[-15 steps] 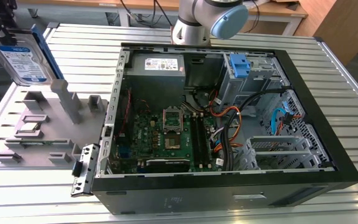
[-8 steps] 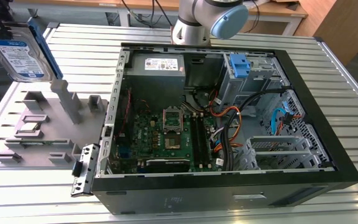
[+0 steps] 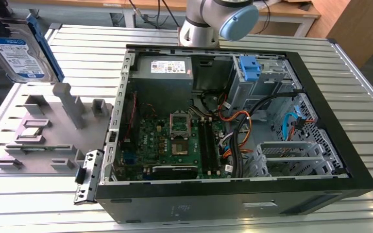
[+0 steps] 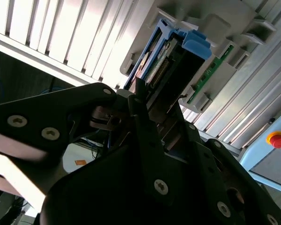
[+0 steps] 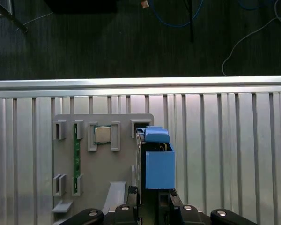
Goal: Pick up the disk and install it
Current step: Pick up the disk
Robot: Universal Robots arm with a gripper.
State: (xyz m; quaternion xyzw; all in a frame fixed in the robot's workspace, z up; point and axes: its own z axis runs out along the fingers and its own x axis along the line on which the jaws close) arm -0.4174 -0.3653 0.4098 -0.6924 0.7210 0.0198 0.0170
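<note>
I see the slatted metal table (image 3: 89, 43) carrying the open computer case (image 3: 206, 208), which fills the centre and right of the exterior view. The grey fixture tray (image 3: 11, 97) lies just beside it at the left. The arm (image 3: 215, 19) rises at top centre. The disk (image 3: 19, 56) hangs upright in the upper left of that frame, above the tray. In the second wrist view the gripper (image 4: 157, 108) has its dark fingers closed on the disk. A blue bracket (image 3: 250, 68) sits in the case's upper right, and a processor (image 5: 102, 135) and a memory stick (image 5: 76, 157) rest in the tray
</note>
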